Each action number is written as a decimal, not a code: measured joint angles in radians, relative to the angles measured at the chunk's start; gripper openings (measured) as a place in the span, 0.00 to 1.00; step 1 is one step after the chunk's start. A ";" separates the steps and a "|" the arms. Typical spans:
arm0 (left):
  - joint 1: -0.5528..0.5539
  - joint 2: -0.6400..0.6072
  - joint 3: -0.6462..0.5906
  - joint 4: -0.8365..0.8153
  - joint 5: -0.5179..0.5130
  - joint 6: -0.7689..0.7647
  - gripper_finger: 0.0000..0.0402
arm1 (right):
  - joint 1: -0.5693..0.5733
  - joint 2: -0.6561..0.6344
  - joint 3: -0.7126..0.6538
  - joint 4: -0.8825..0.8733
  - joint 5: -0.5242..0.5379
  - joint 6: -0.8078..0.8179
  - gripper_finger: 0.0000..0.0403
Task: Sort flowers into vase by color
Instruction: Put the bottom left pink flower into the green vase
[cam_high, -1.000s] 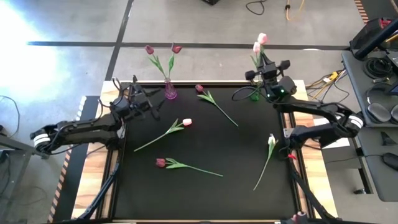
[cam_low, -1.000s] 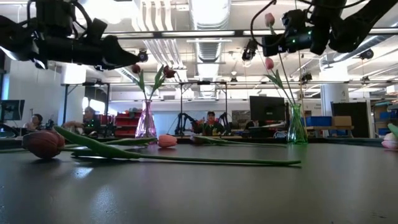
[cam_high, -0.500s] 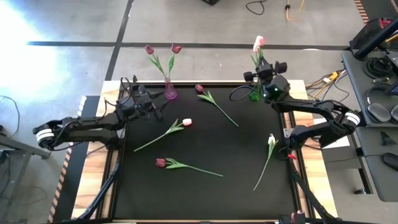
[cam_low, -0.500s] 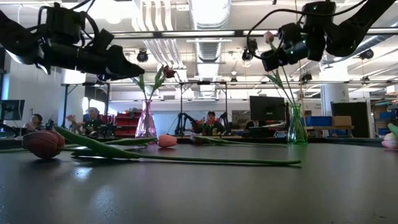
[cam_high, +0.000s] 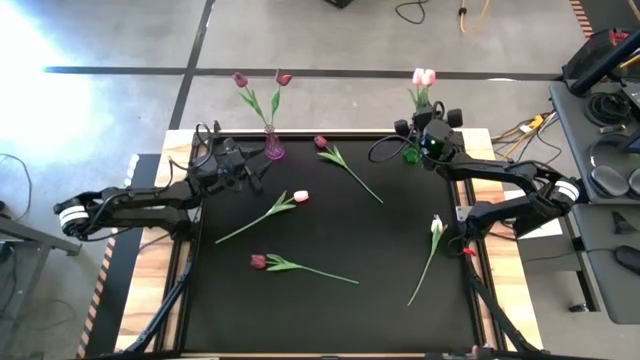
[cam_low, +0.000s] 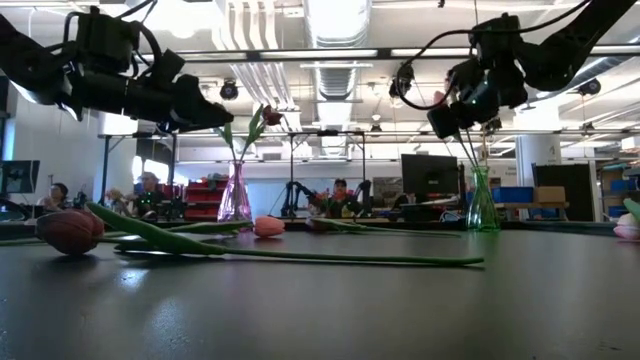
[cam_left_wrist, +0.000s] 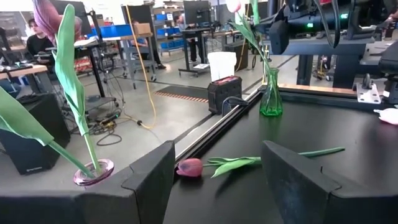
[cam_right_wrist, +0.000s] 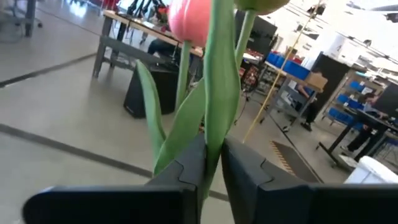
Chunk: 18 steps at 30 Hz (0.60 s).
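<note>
Currently: right gripper (cam_high: 424, 137) above green vase (cam_high: 410, 154) at the mat's far edge, fingers pinched on a pink tulip (cam_right_wrist: 219, 93) stem; keep stem upright, lower straight, release gently; left gripper (cam_high: 243, 172) spread wide, idle beside purple vase (cam_high: 273, 149); four tulips (cam_high: 278, 206) loose on black mat (cam_high: 330, 310); centre roomy.

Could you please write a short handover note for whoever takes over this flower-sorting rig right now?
Right end effector: shut on a pale pink tulip, its stem in the green vase beside another pink one.
Left end effector: open, empty, near the purple vase.
Done: purple vase holds two maroon tulips; green vase holds two pink.
Left on the mat: maroon tulip at the far edge, maroon tulip nearer the front, pink-white tulip mid-mat, pale tulip by the right edge.
Next: probably release, then sort those four.
</note>
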<state>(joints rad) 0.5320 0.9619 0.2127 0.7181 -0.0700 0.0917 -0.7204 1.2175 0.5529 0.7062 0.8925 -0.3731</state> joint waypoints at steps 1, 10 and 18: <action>0.000 0.000 0.000 0.000 0.000 0.000 0.56 | 0.000 0.000 0.000 -0.001 0.000 0.007 0.14; 0.000 0.000 0.000 0.000 0.000 -0.005 0.56 | 0.039 -0.004 0.023 -0.063 0.002 0.024 0.37; 0.000 0.000 -0.004 -0.001 0.001 -0.005 0.56 | 0.074 -0.040 0.077 -0.235 0.028 0.039 0.48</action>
<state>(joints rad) 0.5320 0.9619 0.2089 0.7170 -0.0689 0.0868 -0.6469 1.1774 0.6295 0.4709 0.9206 -0.3338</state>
